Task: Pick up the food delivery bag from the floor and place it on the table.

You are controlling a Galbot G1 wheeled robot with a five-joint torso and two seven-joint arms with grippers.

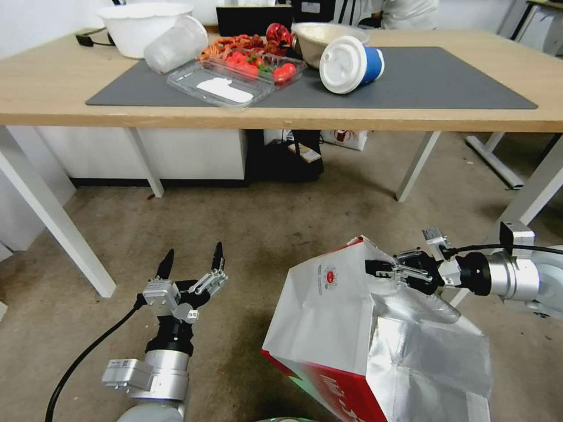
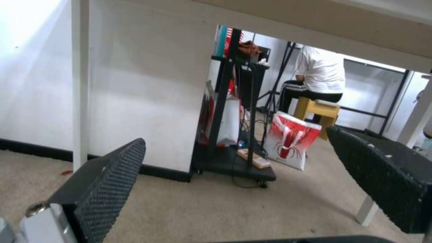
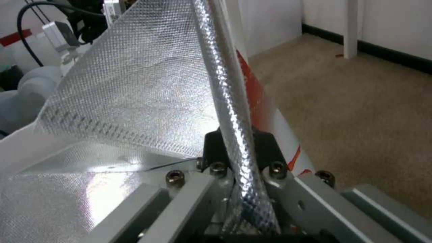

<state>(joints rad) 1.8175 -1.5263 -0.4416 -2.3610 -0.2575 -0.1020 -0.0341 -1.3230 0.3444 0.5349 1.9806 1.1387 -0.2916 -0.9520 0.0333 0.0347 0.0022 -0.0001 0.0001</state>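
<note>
The food delivery bag (image 1: pixel 352 328), white and red with silver foil lining and a small round red logo, hangs tilted above the carpet at lower right. My right gripper (image 1: pixel 378 268) is shut on the bag's upper foil rim (image 3: pixel 229 111), which runs between its black fingers (image 3: pixel 214 148). My left gripper (image 1: pixel 190 261) hovers open above the floor to the bag's left, its ribbed pads (image 2: pixel 108 185) wide apart with nothing between them. The table (image 1: pixel 70 111), light wood with a dark grey mat (image 1: pixel 446 76), stretches across the far side above the floor.
On the mat lie a tipped blue cup with white lid (image 1: pixel 350 64), a clear tray of tomatoes (image 1: pixel 240 73), bowls (image 1: pixel 143 26) and a plastic cup. White table legs (image 1: pixel 50 217) stand left and right. A black cart (image 2: pixel 234 135) and a red-and-white bag (image 2: pixel 290 140) sit under the table.
</note>
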